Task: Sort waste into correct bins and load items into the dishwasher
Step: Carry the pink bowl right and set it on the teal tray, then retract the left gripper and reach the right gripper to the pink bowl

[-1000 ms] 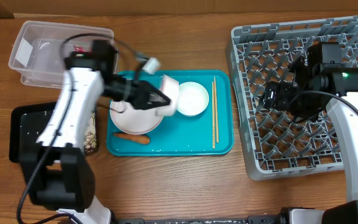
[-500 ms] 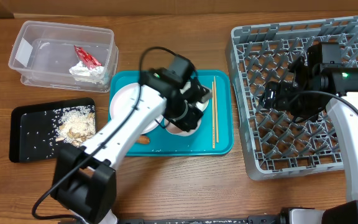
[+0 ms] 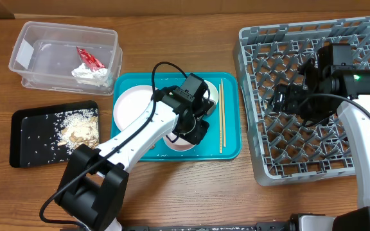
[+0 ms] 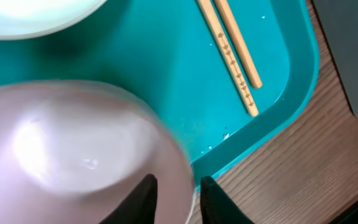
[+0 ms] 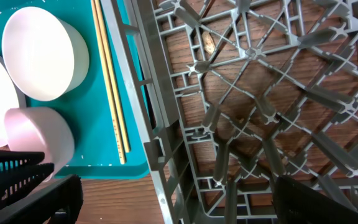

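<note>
Bowl, pale pinkish-white, standing upright on the teal tray near its front edge, between the round plate and the wooden chopsticks. Left gripper hangs directly over this bowl. In the left wrist view its fingers are slightly parted and straddle the rim, one above the bowl's inside and the other outside. A thin sliver of gap shows between the rim and the outer finger; whether the inner pad touches the wall cannot be told. A second, whiter bowl sits farther back on the same tray, just beside the chopsticks, which lie side by side along the tray's right-hand wall. Clear plastic tub, at the far left of the table, holds a red foil wrapper and crumpled white tissue lying against each other. Black tray, in front of the tub and just left of the teal tray, carries beige food scraps heaped toward its right end, with fine crumbs scattered around them. Grey dish rack occupies the right side of the table, well apart from the tub; wood shows through its lattice. Right gripper hovers above the rack's left half, jaws spread wide and empty
</note>
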